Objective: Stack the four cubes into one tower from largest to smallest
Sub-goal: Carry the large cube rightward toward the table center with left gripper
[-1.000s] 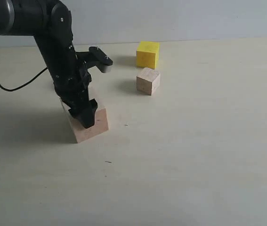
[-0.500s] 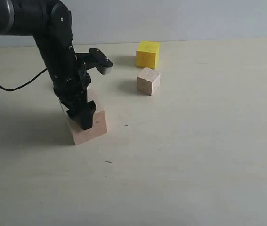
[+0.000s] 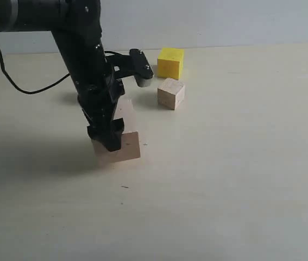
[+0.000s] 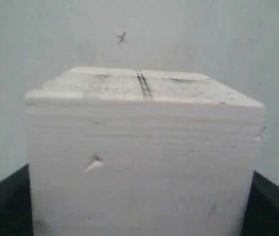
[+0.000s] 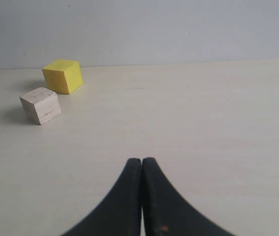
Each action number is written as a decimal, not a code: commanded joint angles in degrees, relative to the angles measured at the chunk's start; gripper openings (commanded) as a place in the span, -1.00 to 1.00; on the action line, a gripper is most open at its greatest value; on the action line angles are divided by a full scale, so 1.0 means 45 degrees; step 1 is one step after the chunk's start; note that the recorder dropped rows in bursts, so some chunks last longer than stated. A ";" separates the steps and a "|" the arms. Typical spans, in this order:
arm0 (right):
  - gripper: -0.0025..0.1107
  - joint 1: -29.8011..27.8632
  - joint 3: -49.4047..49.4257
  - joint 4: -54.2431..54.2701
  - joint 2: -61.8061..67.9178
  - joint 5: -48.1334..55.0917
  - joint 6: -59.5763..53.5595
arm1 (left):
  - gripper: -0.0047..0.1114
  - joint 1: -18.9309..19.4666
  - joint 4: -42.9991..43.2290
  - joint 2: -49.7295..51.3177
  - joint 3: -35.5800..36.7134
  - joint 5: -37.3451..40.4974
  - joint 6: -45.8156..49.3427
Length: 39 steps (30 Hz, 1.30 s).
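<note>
My left gripper (image 3: 109,139) is shut on the large pale wood cube (image 3: 125,148), low over the table left of centre; I cannot tell whether the cube touches the surface. That cube (image 4: 144,157) fills the left wrist view, with black fingers (image 4: 1,196) at its two sides. The yellow cube (image 3: 170,62) stands at the back, and the medium-small pale wood cube (image 3: 170,93) sits just in front of it. Both also show in the right wrist view: yellow cube (image 5: 62,75), smaller wood cube (image 5: 41,105). My right gripper (image 5: 142,162) is shut and empty. The tiny cube is out of view.
A black cable (image 3: 18,87) trails from the left arm over the table's back left. A pale wall (image 3: 224,22) closes off the far edge of the table. A small dark mark (image 3: 124,187) lies on the tabletop in front of the held cube.
The left arm has moved to the right with the large wood cube held in its gripper, bringing it nearer the two other cubes. The yellow and smaller wood cubes have not moved.
</note>
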 commanded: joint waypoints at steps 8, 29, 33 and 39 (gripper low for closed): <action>-0.96 0.0009 0.0054 0.0000 -0.0067 -0.0209 0.0043 | -0.92 -0.1456 -0.0061 -0.0280 -0.0050 0.0023 0.0230; -0.96 0.0009 0.0054 0.0000 -0.0067 -0.0209 0.0043 | -0.92 -0.2083 -0.0652 -0.0205 -0.0050 -0.0146 0.0230; -0.96 0.0009 0.0054 0.0000 -0.0067 -0.0209 0.0043 | -0.92 -0.2083 -0.0982 -0.0205 -0.0050 -0.0409 0.0253; -0.96 0.0009 0.0054 0.0000 -0.0067 -0.0209 0.0043 | -0.92 -0.2083 -0.1178 -0.0179 -0.0050 -0.0430 0.0564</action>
